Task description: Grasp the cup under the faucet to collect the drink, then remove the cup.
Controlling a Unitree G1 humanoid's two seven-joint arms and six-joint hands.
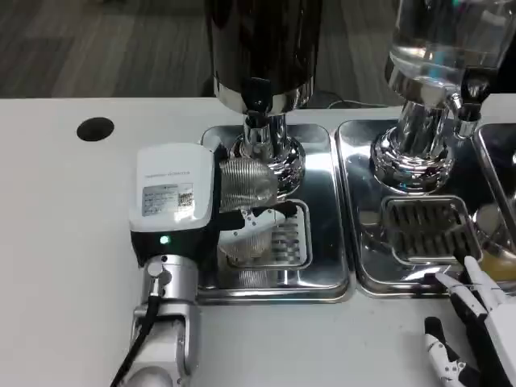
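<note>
The left hand (187, 211) grips the clear ribbed plastic cup (247, 201), which stands upright under the chrome faucet (258, 121) of the dark drink dispenser (262, 48). The cup is over the slotted grate of the shiny steel drip tray (322, 274), inside the tray's raised edges. The right hand (472, 326) rests at the near edge of the right-hand drip tray, far to the right of the faucet, fingers apart, holding nothing.
</note>
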